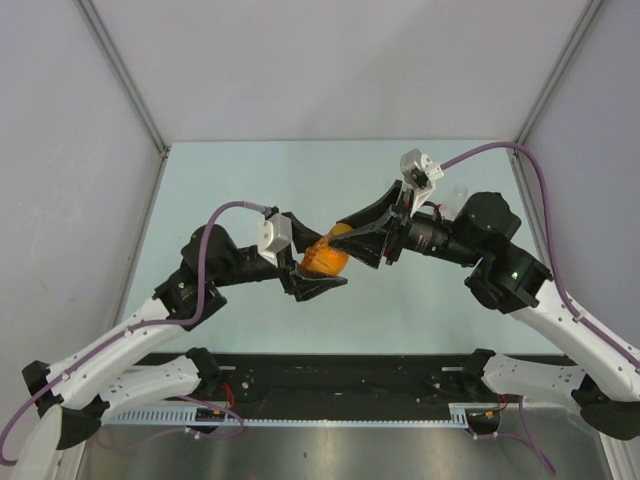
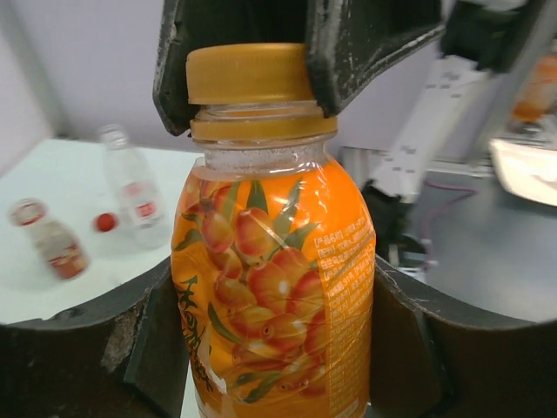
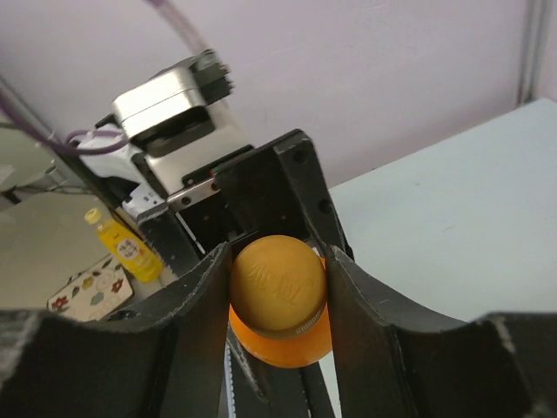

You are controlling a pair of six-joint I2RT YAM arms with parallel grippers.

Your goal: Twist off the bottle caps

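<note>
From above, my left pincer [image 1: 318,275] is closed partway round the belly of the orange bottle [image 1: 326,258], holding it tipped in the air above the pale surface [image 1: 240,190]. My right pincer [image 1: 362,240] meets it nose to nose from the far side. In the left wrist view the bottle stands between my two black fingers [image 2: 96,357], wrapped in a glossy film printed with berries and leaves. Straight ahead of them, the right pincer's jaws clamp the orange cap [image 2: 248,74] from both sides. The cap is a smooth, matte plastic disc, and bare clear thread shows between its skirt and the tamper ring [image 2: 261,129], so I judge it is partly wound off. Beyond and to the left, two smaller bottles [image 2: 132,187] and a loose red cap [image 2: 105,222] rest on the surface, too blurred to read. From the right wrist, the round cap top with its faint embossed lettering sits squarely between my narrowly spread jaws, with the left pincer's dark frame just behind it. To do this well, I should hold the body firmly so the slick film cannot slip, keep the right wrist in line with the neck, turn without squeezing the cap out of round, and lift only once the thread runs free.
</note>
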